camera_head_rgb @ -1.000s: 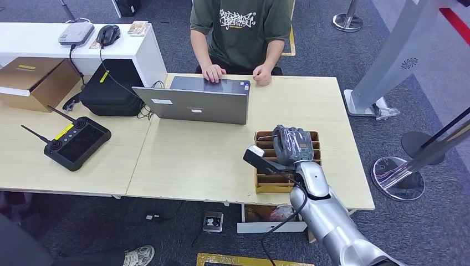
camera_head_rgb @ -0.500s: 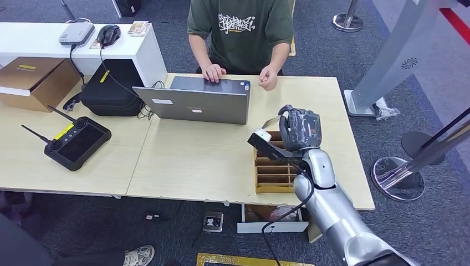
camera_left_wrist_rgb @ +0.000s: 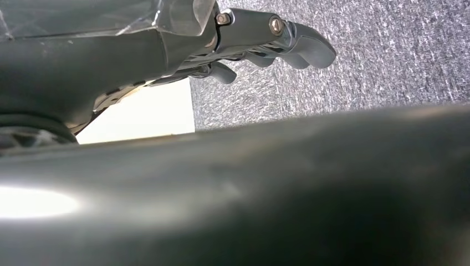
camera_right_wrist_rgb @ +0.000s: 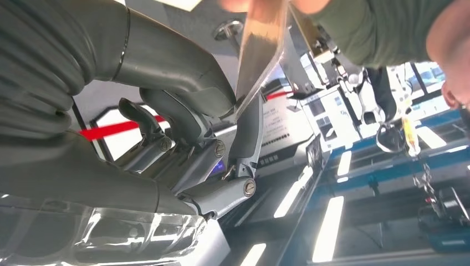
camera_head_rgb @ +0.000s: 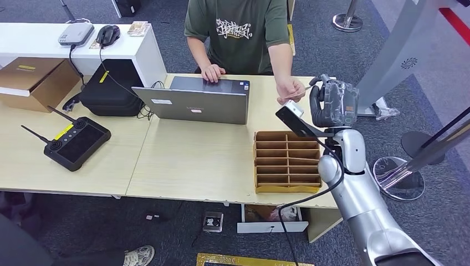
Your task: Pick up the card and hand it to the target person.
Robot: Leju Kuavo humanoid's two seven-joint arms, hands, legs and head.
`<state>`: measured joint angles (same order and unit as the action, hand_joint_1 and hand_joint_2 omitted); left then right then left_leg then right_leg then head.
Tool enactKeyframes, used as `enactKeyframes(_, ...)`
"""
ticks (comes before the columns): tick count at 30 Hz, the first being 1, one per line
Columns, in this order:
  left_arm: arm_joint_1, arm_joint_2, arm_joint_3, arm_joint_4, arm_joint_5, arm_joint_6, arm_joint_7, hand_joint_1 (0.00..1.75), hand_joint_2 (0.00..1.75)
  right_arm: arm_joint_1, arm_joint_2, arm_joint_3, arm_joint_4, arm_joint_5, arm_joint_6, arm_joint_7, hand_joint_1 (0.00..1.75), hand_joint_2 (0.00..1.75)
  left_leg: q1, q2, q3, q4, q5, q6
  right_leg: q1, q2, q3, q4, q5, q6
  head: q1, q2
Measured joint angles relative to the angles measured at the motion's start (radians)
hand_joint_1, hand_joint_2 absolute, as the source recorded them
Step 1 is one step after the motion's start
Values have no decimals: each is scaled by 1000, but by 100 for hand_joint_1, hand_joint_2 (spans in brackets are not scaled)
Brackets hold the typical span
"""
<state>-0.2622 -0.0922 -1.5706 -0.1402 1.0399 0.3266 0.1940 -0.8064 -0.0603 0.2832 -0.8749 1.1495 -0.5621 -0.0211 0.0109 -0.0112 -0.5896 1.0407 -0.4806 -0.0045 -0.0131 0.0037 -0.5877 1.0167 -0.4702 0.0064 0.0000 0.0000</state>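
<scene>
Beyond the tray point(camera_head_rgb: 287, 160), near the table's far edge, the right hand point(camera_head_rgb: 333, 103) pinches the card point(camera_right_wrist_rgb: 259, 52) between thumb and finger — the person's hand point(camera_head_rgb: 290, 88) touches its other end. Beside the robot's body, over carpet, the left hand point(camera_left_wrist_rgb: 260, 41) hangs with fingers loosely curled — holding nothing.

grey laptop point(camera_head_rgb: 195, 100) open at the far edge, wooden divider tray point(camera_head_rgb: 286, 161) near right, black controller point(camera_head_rgb: 76, 142) and black case point(camera_head_rgb: 111, 88) out left, cardboard box point(camera_head_rgb: 34, 80) far left.
</scene>
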Motion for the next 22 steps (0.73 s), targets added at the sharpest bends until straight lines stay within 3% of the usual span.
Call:
enactKeyframes(2, 0, -1, 0, 0, 0, 1, 0, 0, 0, -7, 5, -1, 25, 3, 2, 4, 170, 175, 0, 0, 0, 0, 0, 0, 0, 0, 0, 0, 0, 0, 0, 0)
enactKeyframes(5, 0, -1, 2, 0, 2, 3, -3, 0, 0, -7, 8, -1, 44, 4, -6, 0, 139, 175, 0, 0, 1, -1, 0, 0, 0, 0, 1, -1, 0, 0, 0, 0)
enactKeyframes(7, 0, -1, 2, 0, 2, 3, -4, 0, 0, -6, 8, -1, 45, 4, -7, 0, 133, 175, 0, 0, 1, -1, 0, 0, 0, 0, 1, -1, 0, 0, 0, 0)
enactKeyframes(11, 3, -1, 0, 0, -1, 3, -3, 0, 0, 6, 7, -2, 49, 9, -20, 1, 0, 175, 0, 0, 2, -2, 0, 0, 0, -1, 2, -2, 0, 0, 0, 0)
enactKeyframes(22, 10, 3, 4, -2, 6, 7, -17, 0, 0, 113, -15, 14, -71, 64, -81, 20, 0, 175, 1, -2, 2, -2, 0, 0, 1, -2, 3, -3, 0, 0, 0, 0)
